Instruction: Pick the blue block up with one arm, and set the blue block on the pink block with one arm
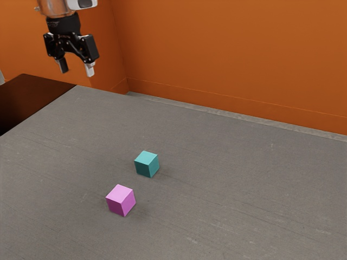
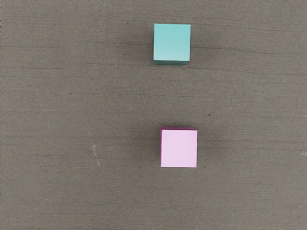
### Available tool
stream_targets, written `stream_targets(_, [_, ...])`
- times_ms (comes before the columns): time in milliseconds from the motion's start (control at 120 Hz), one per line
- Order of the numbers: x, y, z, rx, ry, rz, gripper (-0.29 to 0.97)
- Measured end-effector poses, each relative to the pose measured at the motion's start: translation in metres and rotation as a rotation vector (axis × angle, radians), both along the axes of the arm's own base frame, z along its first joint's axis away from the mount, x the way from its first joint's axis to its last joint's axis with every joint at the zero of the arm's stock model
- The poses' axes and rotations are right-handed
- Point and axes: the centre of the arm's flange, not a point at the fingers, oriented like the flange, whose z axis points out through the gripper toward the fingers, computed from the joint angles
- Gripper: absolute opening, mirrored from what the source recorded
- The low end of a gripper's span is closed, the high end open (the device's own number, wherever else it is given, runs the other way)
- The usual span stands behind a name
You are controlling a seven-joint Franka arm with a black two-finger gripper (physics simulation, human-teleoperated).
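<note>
A blue-green block [image 1: 147, 163] rests on the grey table [image 1: 244, 179] near its middle. A pink block [image 1: 120, 200] sits a short way in front of it, toward the exterior view's left, with a gap between the two. My gripper [image 1: 76, 69] hangs high above the table at the exterior view's upper left, open, with nothing between its fingers. From the wrist camera I look straight down on the blue block [image 2: 172, 43] and the pink block [image 2: 179, 147], both lying flat and apart.
An orange wall [image 1: 227, 49] runs along the back of the table. A dark surface [image 1: 27, 100] adjoins the table at the exterior view's left edge. Bare tabletop [image 2: 72, 120] surrounds both blocks.
</note>
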Motion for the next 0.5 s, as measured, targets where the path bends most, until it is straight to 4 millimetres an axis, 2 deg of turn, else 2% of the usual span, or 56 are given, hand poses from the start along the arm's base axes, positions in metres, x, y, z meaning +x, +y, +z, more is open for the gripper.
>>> stream_targets(267, [0.001,0.009,0.001,0.001,-0.003,0.01,0.68])
stream_targets(292, [-0.004,0.01,0.027,0.008,-0.057,0.009,0.68])
stream_targets(333, [-0.025,0.012,0.09,0.036,-0.184,0.01,0.68])
stream_targets(375, [-0.041,0.016,0.124,0.07,-0.247,0.018,0.68])
stream_targets(433, [-0.047,0.019,0.137,0.097,-0.265,0.022,0.68])
stream_targets(467, [-0.045,0.02,0.133,0.105,-0.253,0.021,0.68])
stream_targets(500, [-0.032,0.022,0.115,0.112,-0.209,0.018,0.68])
